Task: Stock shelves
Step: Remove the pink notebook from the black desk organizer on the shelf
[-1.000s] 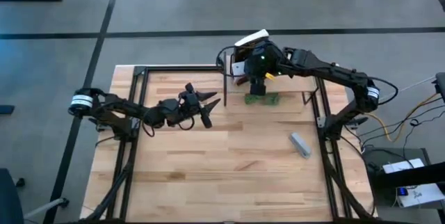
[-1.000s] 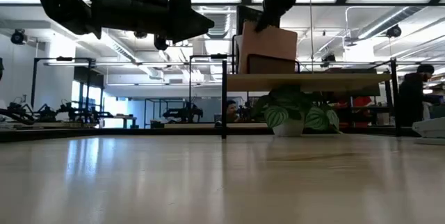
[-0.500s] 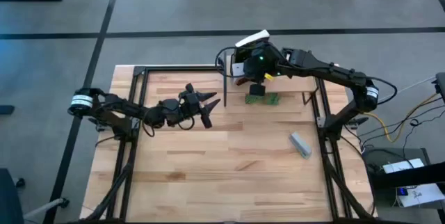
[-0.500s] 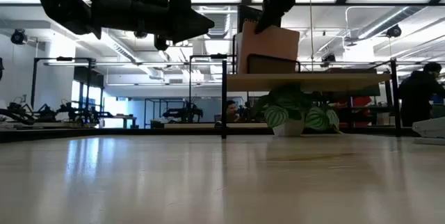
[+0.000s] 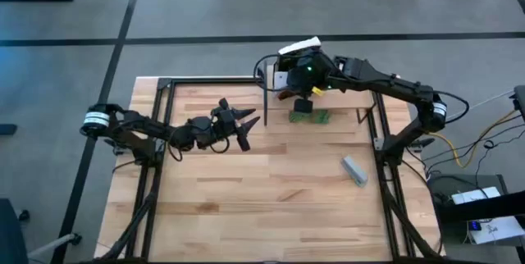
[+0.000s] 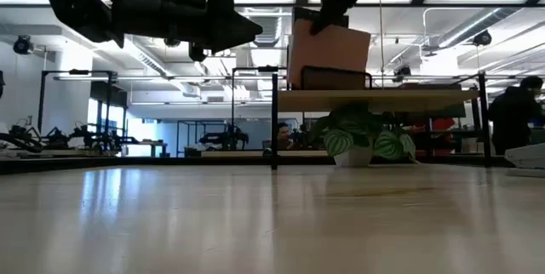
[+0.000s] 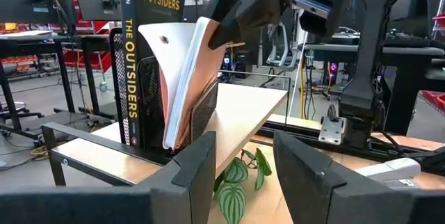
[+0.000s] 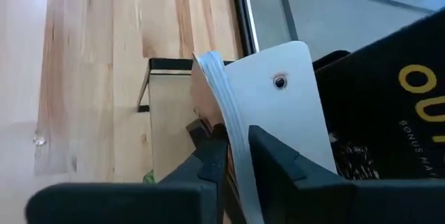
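Tabletop (image 5: 262,190) bears shelf (image 5: 328,110), perhaps plant (image 5: 308,117).

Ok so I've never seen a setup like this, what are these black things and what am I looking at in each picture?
They are two robot arms at a wooden table, each ending in a two-finger hand. One picture looks straight down from above, one looks level across the tabletop, and two come from cameras on the arms' wrists.

At the table's far edge stands a small shelf. On it is a black wire rack with a book, The Outsiders. The right hand is shut on a pale book, held by its upper edge, tilted, with its lower end in the rack beside the first book.

The left hand hangs open above the table, holding nothing. A plant stands under the shelf, and a small grey thing lies near the right side.
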`<control>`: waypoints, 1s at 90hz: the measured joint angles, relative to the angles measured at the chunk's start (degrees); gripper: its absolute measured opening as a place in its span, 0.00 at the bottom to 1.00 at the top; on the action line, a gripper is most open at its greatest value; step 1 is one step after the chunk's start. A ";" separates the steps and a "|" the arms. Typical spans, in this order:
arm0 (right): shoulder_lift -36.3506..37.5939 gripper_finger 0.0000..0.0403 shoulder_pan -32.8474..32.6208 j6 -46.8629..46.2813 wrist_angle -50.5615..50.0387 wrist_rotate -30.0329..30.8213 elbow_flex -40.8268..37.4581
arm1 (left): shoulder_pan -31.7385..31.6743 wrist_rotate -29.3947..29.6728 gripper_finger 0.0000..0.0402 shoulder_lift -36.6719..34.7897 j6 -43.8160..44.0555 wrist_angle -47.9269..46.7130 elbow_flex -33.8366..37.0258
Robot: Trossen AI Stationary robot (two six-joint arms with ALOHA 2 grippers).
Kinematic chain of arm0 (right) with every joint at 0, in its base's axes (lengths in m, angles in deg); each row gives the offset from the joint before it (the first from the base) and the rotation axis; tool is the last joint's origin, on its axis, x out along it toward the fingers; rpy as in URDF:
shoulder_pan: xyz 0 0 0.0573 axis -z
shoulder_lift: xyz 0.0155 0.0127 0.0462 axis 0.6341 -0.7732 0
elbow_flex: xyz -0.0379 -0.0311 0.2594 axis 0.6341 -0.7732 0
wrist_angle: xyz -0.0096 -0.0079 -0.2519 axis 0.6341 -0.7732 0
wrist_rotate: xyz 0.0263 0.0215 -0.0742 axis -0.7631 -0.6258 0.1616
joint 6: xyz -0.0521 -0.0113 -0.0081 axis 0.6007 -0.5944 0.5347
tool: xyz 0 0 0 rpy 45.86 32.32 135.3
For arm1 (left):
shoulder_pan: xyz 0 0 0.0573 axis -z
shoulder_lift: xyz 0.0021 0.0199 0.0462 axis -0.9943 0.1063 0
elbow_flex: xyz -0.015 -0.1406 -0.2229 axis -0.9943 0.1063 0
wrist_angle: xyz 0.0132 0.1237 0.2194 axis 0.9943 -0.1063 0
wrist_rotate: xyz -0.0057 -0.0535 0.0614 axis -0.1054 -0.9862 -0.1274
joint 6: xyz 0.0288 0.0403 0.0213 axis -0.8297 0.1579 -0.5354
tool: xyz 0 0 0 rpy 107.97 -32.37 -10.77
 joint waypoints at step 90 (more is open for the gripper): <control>0.02 0.05 -5.80 -3.69 -6.11 3.57 10.86 | -0.02 0.13 0.32 0.00 0.00 -0.18 0.00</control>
